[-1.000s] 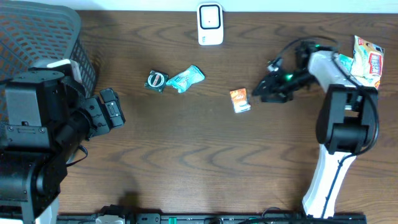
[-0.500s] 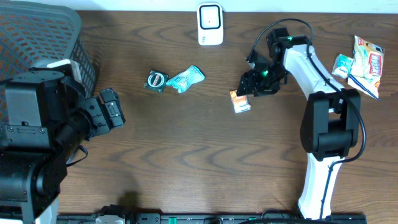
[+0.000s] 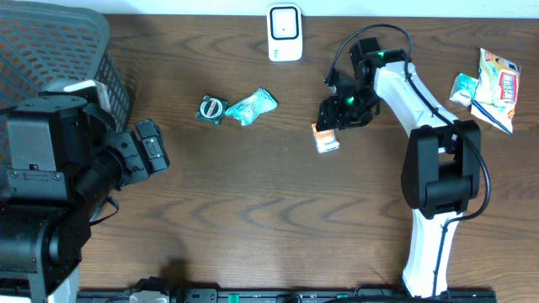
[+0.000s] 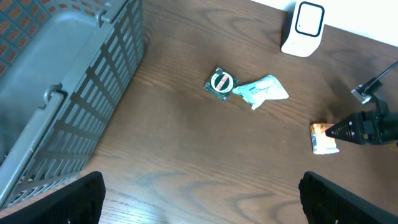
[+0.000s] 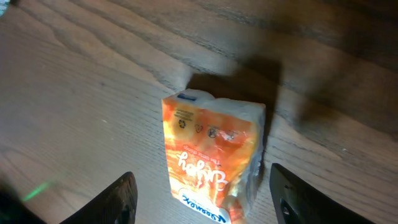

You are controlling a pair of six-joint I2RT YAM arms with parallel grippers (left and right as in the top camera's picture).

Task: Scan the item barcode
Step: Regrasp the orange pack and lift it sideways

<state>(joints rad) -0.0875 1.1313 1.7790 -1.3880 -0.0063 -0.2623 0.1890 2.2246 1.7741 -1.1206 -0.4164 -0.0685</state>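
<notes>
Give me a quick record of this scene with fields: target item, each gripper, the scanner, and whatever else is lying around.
target item: orange packet, lying flat, not held
right gripper: open, one finger either side of the orange packet
left gripper: open, empty, near the basket
scanner: white, at the far edge
other items: teal packet, square dark green packet, snack bags at right

1. The orange packet (image 5: 211, 155) carries a white script word across its face, seen upside down; the letters cannot be read for certain.
2. Near its upper edge is a row of small round symbols, 1 like a recycling mark.
3. Blue print runs along its lower edge, too blurred to read.
4. The snack bag (image 3: 497, 80) has red-and-white print, too small to read.
</notes>
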